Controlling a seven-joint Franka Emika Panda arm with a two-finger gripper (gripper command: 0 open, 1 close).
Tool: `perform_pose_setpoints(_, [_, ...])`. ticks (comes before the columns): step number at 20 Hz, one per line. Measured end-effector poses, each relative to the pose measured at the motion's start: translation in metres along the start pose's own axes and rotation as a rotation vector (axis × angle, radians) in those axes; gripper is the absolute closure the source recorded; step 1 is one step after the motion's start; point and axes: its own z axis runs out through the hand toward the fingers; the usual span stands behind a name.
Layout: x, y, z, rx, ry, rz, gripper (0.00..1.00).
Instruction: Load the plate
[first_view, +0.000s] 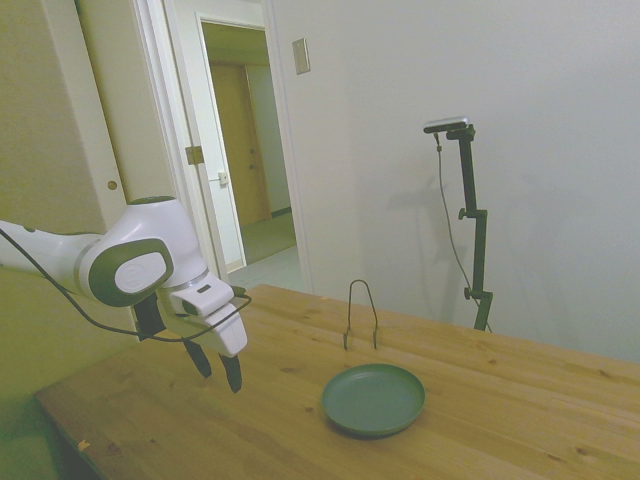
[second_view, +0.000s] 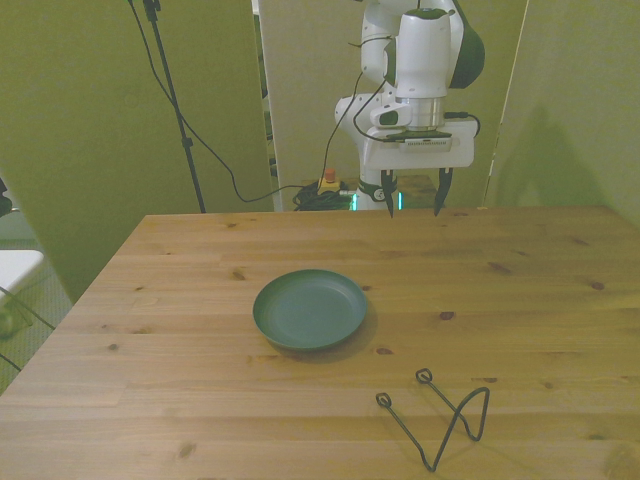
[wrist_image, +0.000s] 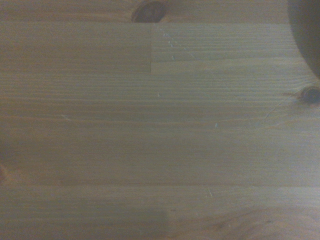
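The green plate (second_view: 310, 309) is lying flat on the wooden table (second_view: 540, 300), near the middle. Nothing is sitting on it. A thin wire rack (second_view: 440, 420) is standing on the table too, well apart from the plate, toward the front view's right. The rack looks like the place where the plate has to go, because its loops could hold a plate up on its edge.

The gripper (second_view: 412, 212) is hanging above the far side of the table, pointing straight down. Its two fingers are spread apart, and nothing is sitting between them. It is not touching the plate or the table. It is waiting well away from the plate, so no grab is starting yet.

In the wrist view, mostly bare wood is showing, with dark knots in it. A dark curved edge is peeking in at one corner, and it may be the plate (wrist_image: 307, 35).

The plate is flat and low, so I think the fingers need to pinch its raised rim to lift it.
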Motion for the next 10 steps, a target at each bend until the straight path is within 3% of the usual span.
perform_pose_setpoints(3, [-0.001, -0.004, 0.003, 0.000, -0.002, 0.010, 0.00])
perform_pose_setpoints(5, [-0.014, -0.026, 0.005, -0.004, -0.013, 0.010, 0.00])
perform_pose_setpoints(10, [-0.001, -0.039, 0.003, 0.013, 0.017, 0.064, 0.00])
